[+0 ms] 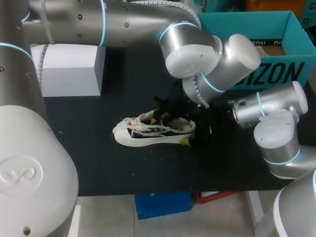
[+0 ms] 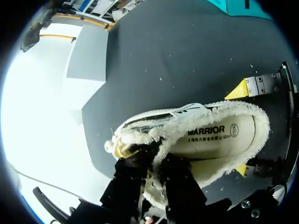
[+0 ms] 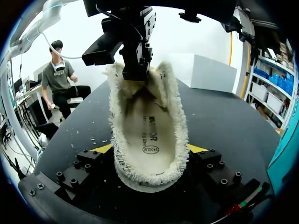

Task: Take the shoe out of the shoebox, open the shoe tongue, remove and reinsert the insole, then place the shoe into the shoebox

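Observation:
A cream fleece-lined shoe with black stripes stands upright on the black table, toe toward the left. My right gripper is shut on its heel, one yellow tip against each side. From above, my left gripper comes down over the shoe's opening, and its dark fingers are pinched on the tongue near the laces. The printed insole lies flat inside the shoe. The teal shoebox stands open at the back right, behind my left arm's wrist.
A white block stands at the back left of the table. Small white specks are scattered over the black surface around the shoe. The table's front edge lies a short way in front of the shoe.

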You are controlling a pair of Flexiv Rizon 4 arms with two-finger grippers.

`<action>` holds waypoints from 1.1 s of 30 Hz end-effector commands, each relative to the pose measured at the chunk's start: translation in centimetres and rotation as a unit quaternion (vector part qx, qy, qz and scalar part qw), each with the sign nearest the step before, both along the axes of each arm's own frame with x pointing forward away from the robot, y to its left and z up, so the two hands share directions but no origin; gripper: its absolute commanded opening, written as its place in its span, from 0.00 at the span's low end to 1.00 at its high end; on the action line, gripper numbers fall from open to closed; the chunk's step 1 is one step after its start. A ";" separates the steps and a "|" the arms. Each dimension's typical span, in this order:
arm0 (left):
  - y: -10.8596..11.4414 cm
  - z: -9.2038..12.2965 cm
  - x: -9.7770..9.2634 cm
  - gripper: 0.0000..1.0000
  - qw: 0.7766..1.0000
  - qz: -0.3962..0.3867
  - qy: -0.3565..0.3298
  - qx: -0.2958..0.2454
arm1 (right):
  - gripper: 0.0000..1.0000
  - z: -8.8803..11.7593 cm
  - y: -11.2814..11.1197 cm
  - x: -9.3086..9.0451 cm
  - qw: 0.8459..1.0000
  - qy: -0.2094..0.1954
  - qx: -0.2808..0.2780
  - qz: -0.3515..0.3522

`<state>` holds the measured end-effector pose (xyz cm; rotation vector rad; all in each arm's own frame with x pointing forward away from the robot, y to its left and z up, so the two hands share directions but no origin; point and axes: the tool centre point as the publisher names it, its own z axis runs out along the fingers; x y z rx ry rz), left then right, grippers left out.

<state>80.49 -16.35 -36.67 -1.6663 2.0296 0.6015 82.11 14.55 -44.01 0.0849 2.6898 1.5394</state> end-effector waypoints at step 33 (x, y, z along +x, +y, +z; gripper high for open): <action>6.4 4.8 -1.3 0.00 0.993 0.061 -0.097 0.003 | 0.00 -0.3 0.2 0.0 1.000 0.000 -0.001 -0.001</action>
